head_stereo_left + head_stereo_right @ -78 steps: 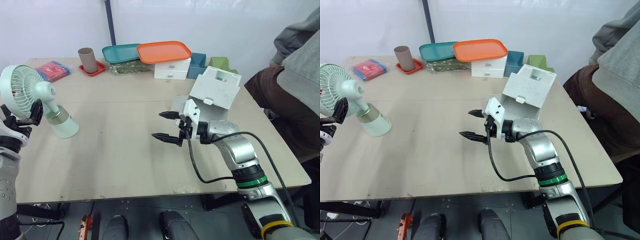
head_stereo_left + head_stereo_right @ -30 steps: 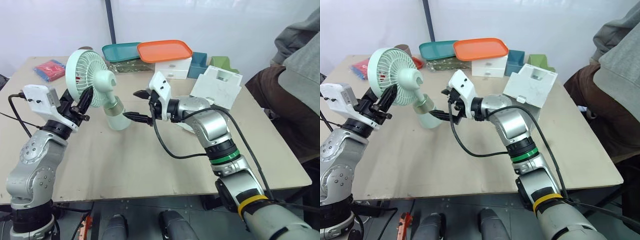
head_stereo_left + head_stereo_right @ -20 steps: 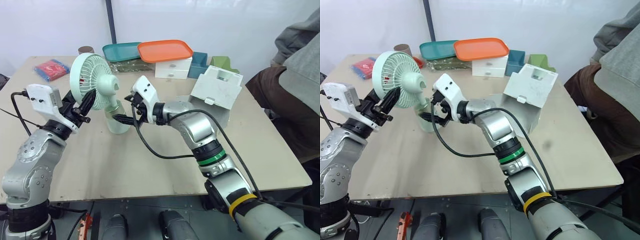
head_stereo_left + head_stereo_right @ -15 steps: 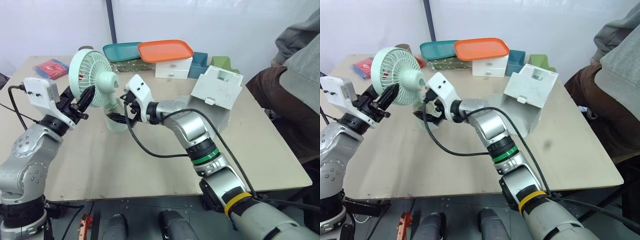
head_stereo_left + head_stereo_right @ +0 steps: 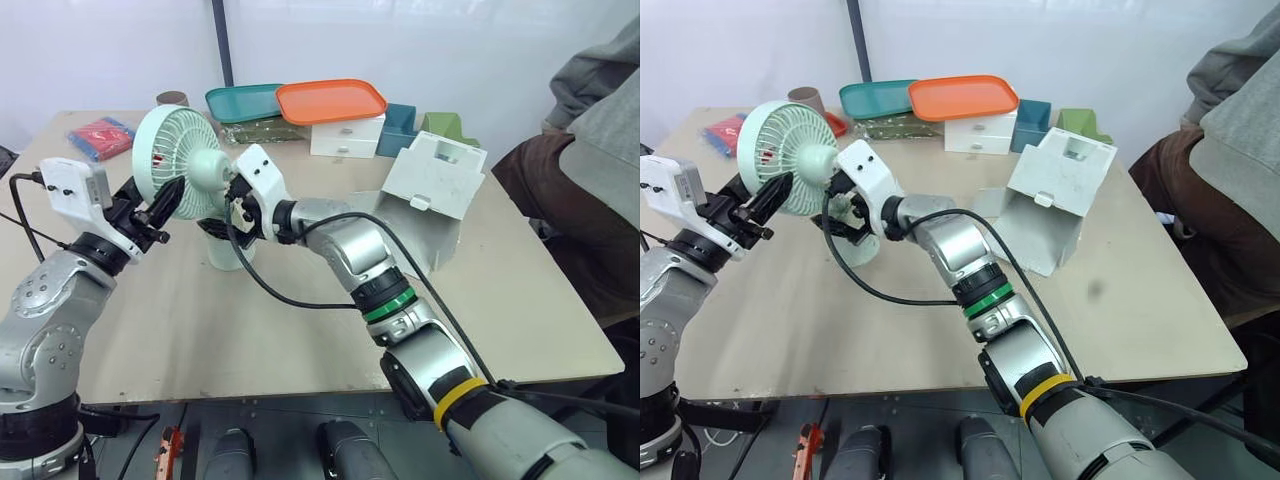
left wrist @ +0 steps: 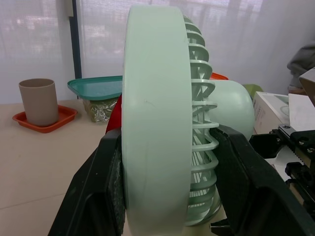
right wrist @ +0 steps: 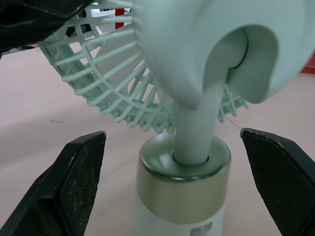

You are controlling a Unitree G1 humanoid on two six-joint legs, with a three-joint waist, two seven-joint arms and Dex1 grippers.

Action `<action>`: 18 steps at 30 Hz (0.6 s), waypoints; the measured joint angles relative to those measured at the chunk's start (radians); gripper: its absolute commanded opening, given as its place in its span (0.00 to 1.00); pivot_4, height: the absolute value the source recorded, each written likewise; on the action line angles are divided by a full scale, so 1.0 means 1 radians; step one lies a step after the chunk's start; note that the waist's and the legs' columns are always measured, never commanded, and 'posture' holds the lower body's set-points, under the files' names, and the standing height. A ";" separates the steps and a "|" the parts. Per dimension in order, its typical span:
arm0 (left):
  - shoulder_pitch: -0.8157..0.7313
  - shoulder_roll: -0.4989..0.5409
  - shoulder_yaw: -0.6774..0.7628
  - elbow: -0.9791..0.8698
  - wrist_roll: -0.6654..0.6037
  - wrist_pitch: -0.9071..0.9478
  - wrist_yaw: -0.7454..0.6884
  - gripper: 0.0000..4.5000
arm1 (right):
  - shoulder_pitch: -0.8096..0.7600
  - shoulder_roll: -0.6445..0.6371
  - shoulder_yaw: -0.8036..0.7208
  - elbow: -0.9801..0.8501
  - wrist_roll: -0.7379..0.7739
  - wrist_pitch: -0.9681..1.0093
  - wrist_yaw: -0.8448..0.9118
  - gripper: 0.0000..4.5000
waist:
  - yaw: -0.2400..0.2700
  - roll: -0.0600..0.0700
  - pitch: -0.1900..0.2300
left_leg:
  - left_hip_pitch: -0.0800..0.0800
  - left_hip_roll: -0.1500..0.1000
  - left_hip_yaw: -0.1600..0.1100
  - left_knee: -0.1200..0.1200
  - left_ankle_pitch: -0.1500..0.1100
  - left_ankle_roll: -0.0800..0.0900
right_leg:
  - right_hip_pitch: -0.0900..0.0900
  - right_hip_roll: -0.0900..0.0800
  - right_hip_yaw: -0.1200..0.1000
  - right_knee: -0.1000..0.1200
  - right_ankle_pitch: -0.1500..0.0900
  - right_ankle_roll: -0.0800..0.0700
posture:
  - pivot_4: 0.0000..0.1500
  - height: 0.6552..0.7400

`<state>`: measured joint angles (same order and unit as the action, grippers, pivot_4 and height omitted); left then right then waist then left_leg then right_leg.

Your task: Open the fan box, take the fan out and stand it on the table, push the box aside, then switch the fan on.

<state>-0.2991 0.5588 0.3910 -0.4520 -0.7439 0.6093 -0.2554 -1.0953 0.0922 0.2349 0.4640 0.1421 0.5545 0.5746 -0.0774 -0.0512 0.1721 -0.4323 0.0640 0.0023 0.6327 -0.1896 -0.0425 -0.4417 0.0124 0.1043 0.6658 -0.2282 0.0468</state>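
Note:
The pale green fan (image 5: 178, 160) stands about upright left of the table's middle; I cannot tell whether its white base (image 5: 225, 252) touches the tabletop. My left gripper (image 5: 165, 210) is shut on the rim of the fan head (image 6: 157, 113), one finger on each face. My right gripper (image 5: 222, 215) is open, and its black fingers (image 7: 74, 187) straddle the fan's neck and the gold-ringed top of the base (image 7: 182, 179) without touching it. The white fan box (image 5: 432, 180) lies open at the right, flap raised.
Along the far edge of the table sit a beige cup (image 5: 805, 98), a teal tray (image 5: 245, 105), an orange tray (image 5: 330, 102) on white drawers (image 5: 345, 140), and a teal bin (image 5: 397, 125). A red packet (image 5: 100, 138) lies far left. A person (image 5: 590, 150) sits at the right.
My left gripper brought the fan from the table's left edge toward the middle and turned it upright. My right arm swung left from the box until its fingers came around the fan's neck.

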 measured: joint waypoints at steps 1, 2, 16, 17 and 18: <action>0.000 0.000 0.000 0.000 -0.001 0.001 0.000 0.43 | -0.004 0.002 -0.001 0.010 0.000 -0.004 -0.006 1.00 | 0.000 0.000 0.000 | 0.000 0.000 0.000 0.000 0.000 0.000 | 0.000 0.000 0.000 0.000 0.000 0.000 | 1.00 1.00; 0.000 0.000 0.000 0.000 -0.002 0.001 0.000 0.43 | -0.005 0.003 -0.003 0.016 0.000 -0.009 -0.010 1.00 | 0.000 0.000 0.000 | 0.000 0.000 0.000 0.000 0.000 0.000 | 0.000 0.000 -0.001 0.000 0.000 0.000 | 1.00 1.00; 0.000 0.004 0.001 -0.001 -0.022 0.025 0.008 0.43 | -0.006 0.001 -0.005 0.055 -0.022 -0.032 -0.014 0.52 | 0.000 0.000 0.000 | -0.001 0.000 -0.002 0.000 0.000 0.000 | 0.000 0.000 -0.002 0.000 0.002 -0.005 | 1.00 1.00; 0.000 0.004 0.001 -0.001 -0.022 0.025 0.009 0.43 | -0.006 0.004 -0.005 0.062 -0.026 -0.038 -0.013 0.52 | 0.000 0.000 0.000 | -0.001 0.000 -0.002 0.000 0.000 0.000 | 0.000 0.000 -0.002 0.000 0.002 -0.005 | 1.00 1.00; 0.000 0.004 0.001 -0.001 -0.022 0.025 0.009 0.43 | -0.006 0.004 -0.005 0.063 -0.026 -0.040 -0.013 0.52 | 0.000 0.000 0.000 | -0.001 0.000 -0.002 0.000 0.000 0.000 | 0.000 0.000 -0.002 0.000 0.002 -0.005 | 1.00 1.00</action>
<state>-0.2992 0.5627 0.3924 -0.4526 -0.7663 0.6341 -0.2462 -1.1011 0.0964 0.2303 0.5273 0.1159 0.5149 0.5617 -0.0773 -0.0511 0.1721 -0.4336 0.0639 0.0004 0.6327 -0.1896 -0.0425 -0.4419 0.0123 0.1021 0.6656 -0.2259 0.0420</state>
